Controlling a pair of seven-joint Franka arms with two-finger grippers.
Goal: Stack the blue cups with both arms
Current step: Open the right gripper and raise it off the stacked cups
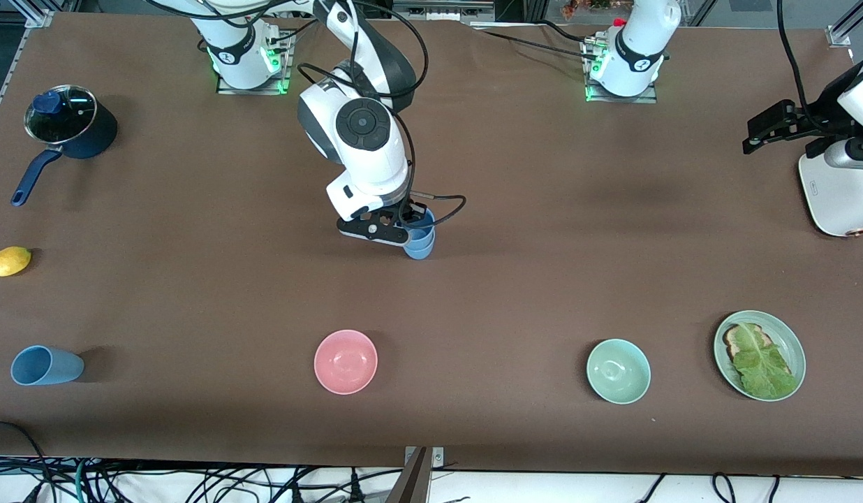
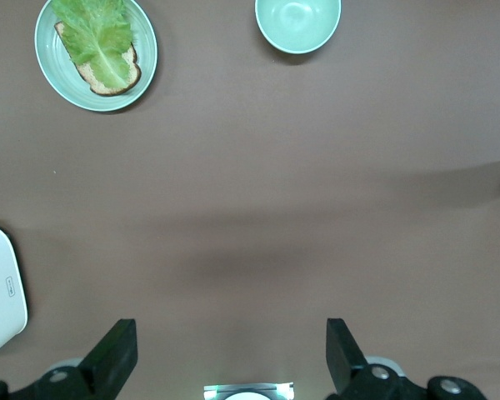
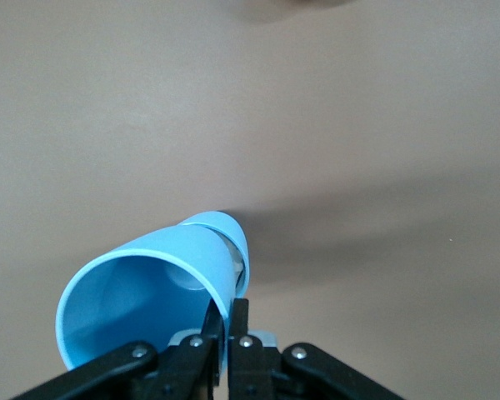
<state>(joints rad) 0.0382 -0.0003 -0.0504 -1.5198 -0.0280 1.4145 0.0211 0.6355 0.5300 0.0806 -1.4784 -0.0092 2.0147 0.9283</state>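
Note:
My right gripper [image 1: 409, 227] is shut on the rim of a sky-blue cup [image 1: 423, 222] at the middle of the table. That cup sits slightly tilted in a second blue cup [image 1: 419, 247] standing on the table. In the right wrist view the fingers [image 3: 238, 317] pinch the held cup's [image 3: 142, 283] wall, and the lower cup's rim [image 3: 231, 232] shows past it. A duller blue cup [image 1: 46, 365] lies on its side near the front edge at the right arm's end. My left gripper [image 1: 784, 133] [image 2: 231, 358] waits open and empty above the left arm's end.
A pink bowl [image 1: 345, 361], a pale green bowl [image 1: 618, 371] [image 2: 297, 23] and a plate with bread and lettuce [image 1: 760, 355] [image 2: 96, 52] line the front. A white appliance [image 1: 833, 195] stands under the left arm. A lidded saucepan [image 1: 68, 122] and a lemon [image 1: 9, 260] sit at the right arm's end.

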